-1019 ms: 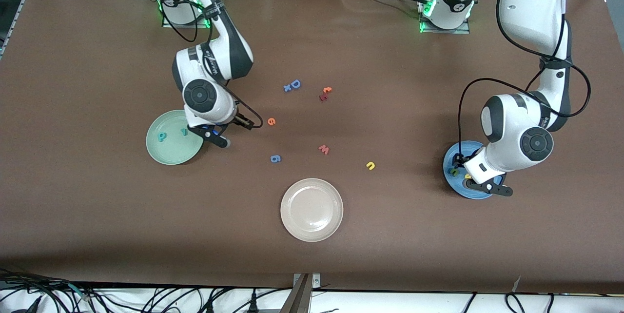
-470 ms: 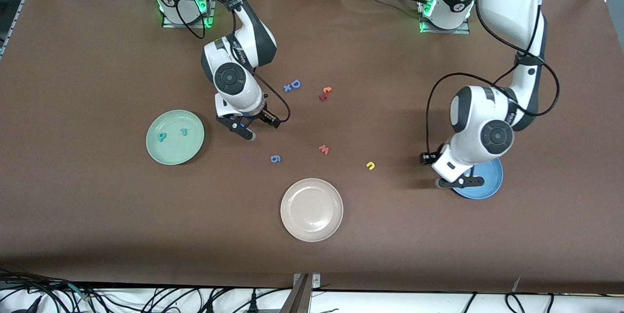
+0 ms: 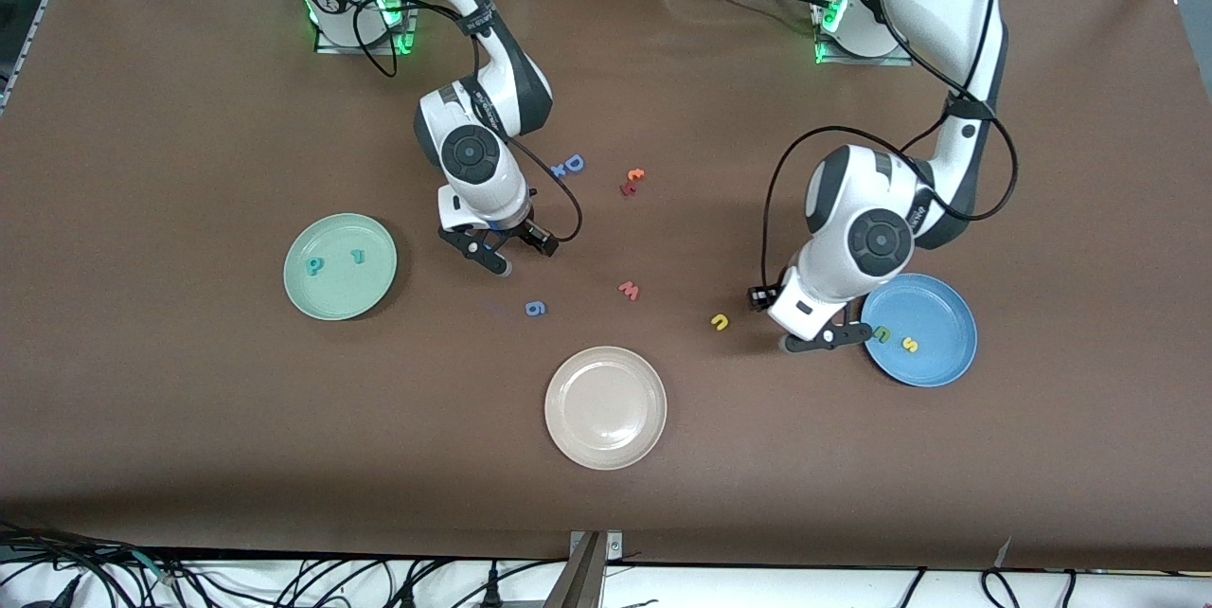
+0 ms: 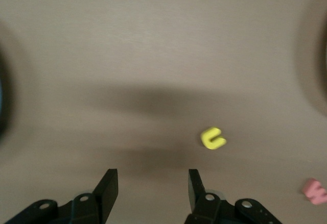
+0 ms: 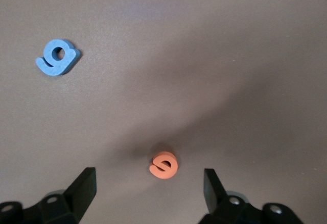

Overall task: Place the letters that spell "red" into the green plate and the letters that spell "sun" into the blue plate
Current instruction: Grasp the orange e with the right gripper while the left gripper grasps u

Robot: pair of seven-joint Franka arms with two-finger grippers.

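Note:
The green plate (image 3: 371,291) holds a teal "p" shape (image 3: 312,265) and a small teal "r" (image 3: 357,256). In the right wrist view the orange "e" (image 5: 164,165) lies on the table just ahead of my open right gripper (image 5: 148,185); in the front view that gripper (image 3: 483,255) and its cable hide it. The blue plate (image 3: 937,310) holds a green "u" (image 3: 882,334) and a yellow "s" (image 3: 909,344). My left gripper (image 3: 822,339) hangs open and empty over the table between that plate's rim and the yellow "u" (image 3: 721,322), which the left wrist view also shows (image 4: 213,138).
A beige-white plate (image 3: 606,407) sits nearest the front camera, mid-table. Loose letters lie around: a blue "g" (image 3: 535,308), a pinkish "w" (image 3: 629,290), a blue "D" with an "x" (image 3: 568,165), and an orange and dark red pair (image 3: 632,182).
The right gripper left the green plate's edge and came over the orange "e". The left gripper swung off the blue plate toward the yellow "u", uncovering the green "u" and yellow "s".

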